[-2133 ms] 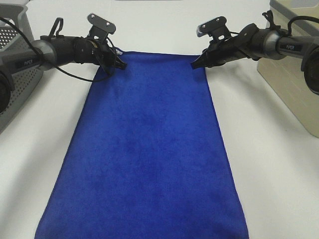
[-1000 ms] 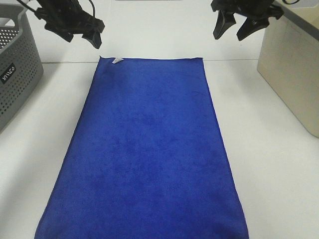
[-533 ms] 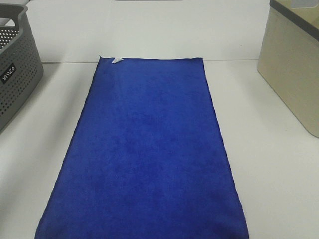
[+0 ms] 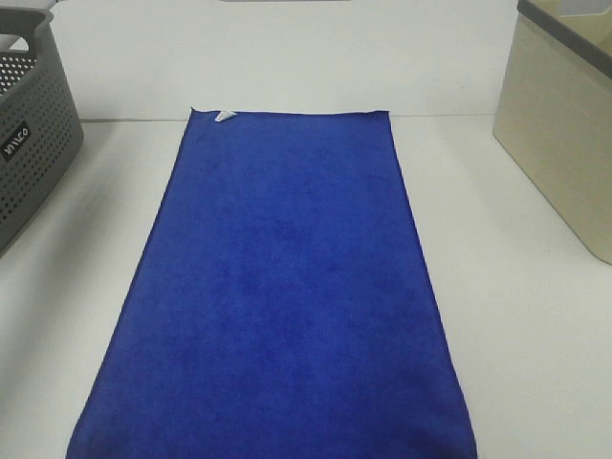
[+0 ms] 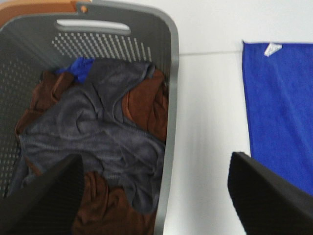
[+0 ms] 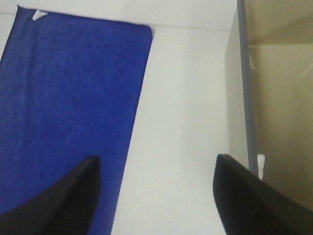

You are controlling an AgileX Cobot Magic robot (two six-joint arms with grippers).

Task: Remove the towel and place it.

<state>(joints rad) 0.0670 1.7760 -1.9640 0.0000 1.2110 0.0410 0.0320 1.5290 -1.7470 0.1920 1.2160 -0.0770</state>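
Observation:
The royal-blue towel lies spread flat on the white table, its small white tag at the far left corner. Neither arm shows in the exterior high view. In the left wrist view my left gripper is open and empty, hanging over the grey basket's rim, and the towel lies apart from it. In the right wrist view my right gripper is open and empty above bare table, between the towel's edge and the beige bin.
A grey perforated basket stands at the left; its rim surrounds crumpled grey and brown cloths and a bit of blue. A beige bin stands at the right, its wall close to the right gripper.
Both grippers, earlier at the towel's far corners and then lifted above them, have left the exterior high view. The towel's far edge, earlier held slightly raised, has been let down and lies flat.

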